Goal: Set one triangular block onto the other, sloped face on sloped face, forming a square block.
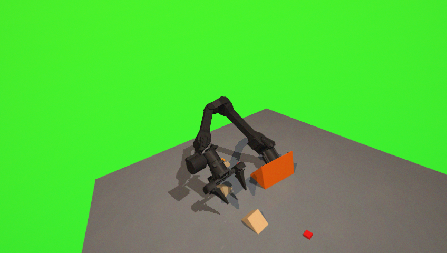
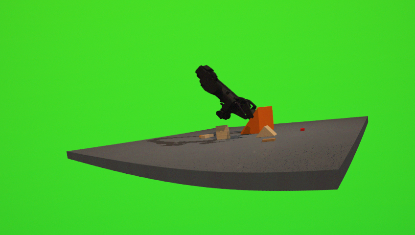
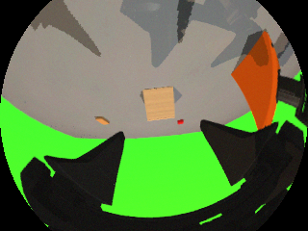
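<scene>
One tan triangular block [image 1: 254, 221] [image 2: 266, 131] [image 3: 158, 104] lies free on the grey table [image 1: 345, 187] [image 2: 189, 157], toward the front. The other tan triangular block [image 1: 224, 188] [image 2: 222, 132] stands farther back, partly hidden behind my fingers in the top view. My gripper [image 1: 233, 187] [image 3: 164, 148] is open and empty. It hangs above that second block, clear of its top, its fingers pointing down and outward. No finger touches the block.
A big orange wedge [image 1: 275, 171] [image 2: 260, 119] [image 3: 257, 84] stands close to the arm's base, right of the gripper. A small red cube [image 1: 307, 234] [image 2: 302, 129] [image 3: 181, 121] lies front right. Small flat tan pieces [image 2: 206, 135] [image 2: 268, 140] lie near the blocks.
</scene>
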`<state>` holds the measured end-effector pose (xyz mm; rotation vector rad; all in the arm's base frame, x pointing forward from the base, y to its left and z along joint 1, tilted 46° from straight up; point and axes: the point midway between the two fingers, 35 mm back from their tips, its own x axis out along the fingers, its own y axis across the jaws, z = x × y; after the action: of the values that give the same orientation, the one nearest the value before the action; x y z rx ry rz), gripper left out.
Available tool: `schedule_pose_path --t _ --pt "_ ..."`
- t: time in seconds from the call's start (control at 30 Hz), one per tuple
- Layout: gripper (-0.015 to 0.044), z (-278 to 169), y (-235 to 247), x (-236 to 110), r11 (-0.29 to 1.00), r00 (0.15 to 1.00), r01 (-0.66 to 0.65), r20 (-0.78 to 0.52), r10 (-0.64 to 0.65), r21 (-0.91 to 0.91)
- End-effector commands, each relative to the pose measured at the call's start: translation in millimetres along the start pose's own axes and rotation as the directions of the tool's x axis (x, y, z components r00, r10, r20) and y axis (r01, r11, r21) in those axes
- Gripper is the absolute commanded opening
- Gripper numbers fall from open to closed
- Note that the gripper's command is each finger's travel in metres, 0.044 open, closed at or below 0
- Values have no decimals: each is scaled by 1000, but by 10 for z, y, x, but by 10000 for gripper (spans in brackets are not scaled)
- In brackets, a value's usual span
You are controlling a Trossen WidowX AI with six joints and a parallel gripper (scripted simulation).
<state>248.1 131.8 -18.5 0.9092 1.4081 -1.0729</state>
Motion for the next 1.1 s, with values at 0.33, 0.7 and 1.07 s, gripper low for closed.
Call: schedule_pose_path --t 0.33,0.7,1.07 --pt "440 -13 -35 983 1000 1000 6 -8 -6 13" --pt "440 -27 -44 1009 1000 1000 6 -8 -6 13" --pt "387 -17 -39 1003 1000 1000 4 -2 -4 10"
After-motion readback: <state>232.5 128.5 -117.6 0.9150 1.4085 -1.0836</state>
